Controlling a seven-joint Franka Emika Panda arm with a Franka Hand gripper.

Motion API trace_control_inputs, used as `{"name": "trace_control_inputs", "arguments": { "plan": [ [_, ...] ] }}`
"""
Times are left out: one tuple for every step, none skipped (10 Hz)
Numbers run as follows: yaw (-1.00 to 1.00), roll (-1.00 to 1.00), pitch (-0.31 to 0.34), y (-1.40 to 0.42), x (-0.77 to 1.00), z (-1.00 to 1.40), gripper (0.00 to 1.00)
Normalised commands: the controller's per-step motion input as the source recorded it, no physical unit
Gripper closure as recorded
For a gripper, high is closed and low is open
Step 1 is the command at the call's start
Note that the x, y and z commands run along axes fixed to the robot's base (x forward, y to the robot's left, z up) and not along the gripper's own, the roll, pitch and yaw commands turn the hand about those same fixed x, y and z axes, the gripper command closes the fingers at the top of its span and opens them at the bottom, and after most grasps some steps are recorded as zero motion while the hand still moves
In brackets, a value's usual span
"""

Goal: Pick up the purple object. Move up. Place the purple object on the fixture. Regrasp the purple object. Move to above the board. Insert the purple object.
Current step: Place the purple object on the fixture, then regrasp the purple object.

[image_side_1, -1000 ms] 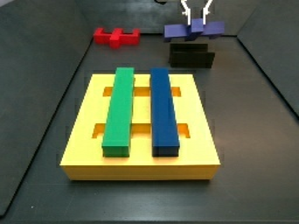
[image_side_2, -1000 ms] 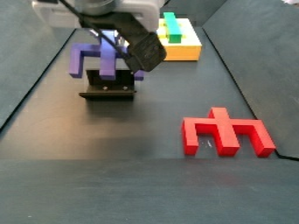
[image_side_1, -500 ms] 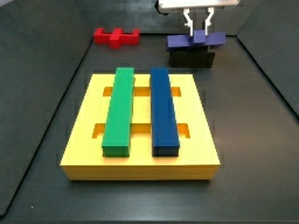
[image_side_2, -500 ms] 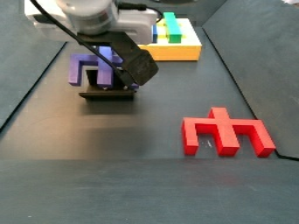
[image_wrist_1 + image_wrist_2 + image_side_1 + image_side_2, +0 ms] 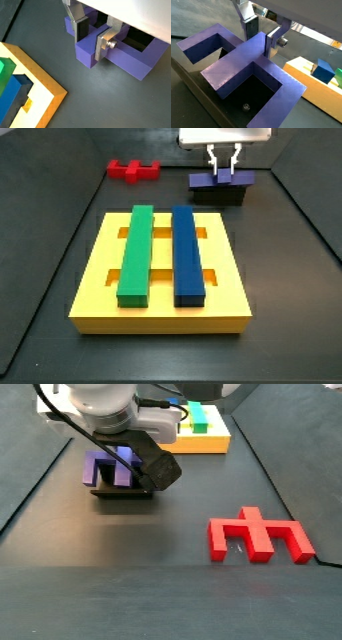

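Presently, purple object (image 5: 117,52) is clamped by its stem in closed gripper (image 5: 93,36), seated on fixture (image 5: 123,491).

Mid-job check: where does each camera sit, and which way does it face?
Wrist view: on the arm, looking down at the pincer clamping the purple object; board corner beside.
Wrist view: same clamp; purple object in the fixture.
Side view: past the board's near end, facing the fixture and red piece.
Side view: opposite side, red piece nearest; arm shows.
All share the purple object.
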Motion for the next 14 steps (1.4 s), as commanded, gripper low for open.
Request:
{"name": "trace_control_inputs", "arguments": {
  "plan": [
    [-0.11, 0.00, 0.000, 0.10, 0.17, -0.20, 1.00],
    [-0.09, 0.00, 0.000, 0.07, 0.09, -0.18, 1.00],
    [-0.09, 0.00, 0.000, 0.05, 0.06, -0.18, 1.00],
    [-0.05, 0.00, 0.000, 0.00, 0.03, -0.09, 1.00],
    [0.00, 0.00, 0.000, 0.00, -0.04, -0.05, 1.00],
    [0.00, 0.00, -0.011, 0.00, -0.01, 0.00, 1.00],
    [0.00, 0.00, 0.000, 0.00, 0.00, 0.00, 1.00],
    [0.00, 0.00, 0.000, 0.00, 0.00, 0.00, 0.00],
    [-0.07, 0.13, 0.023, 0.01, 0.00, 0.34, 0.00],
    [0.00, 0.27, 0.000, 0.00, 0.06, 0.42, 0.00],
    [0.00, 0.42, 0.003, 0.00, 0.07, 0.39, 0.00],
    [0.00, 0.52, 0.031, 0.00, 0.03, 0.32, 0.00],
    [0.00, 0.63, 0.009, 0.00, 0.01, 0.24, 0.00],
    [0.00, 0.87, 0.009, 0.00, 0.00, 0.17, 0.00]
  ]
}}
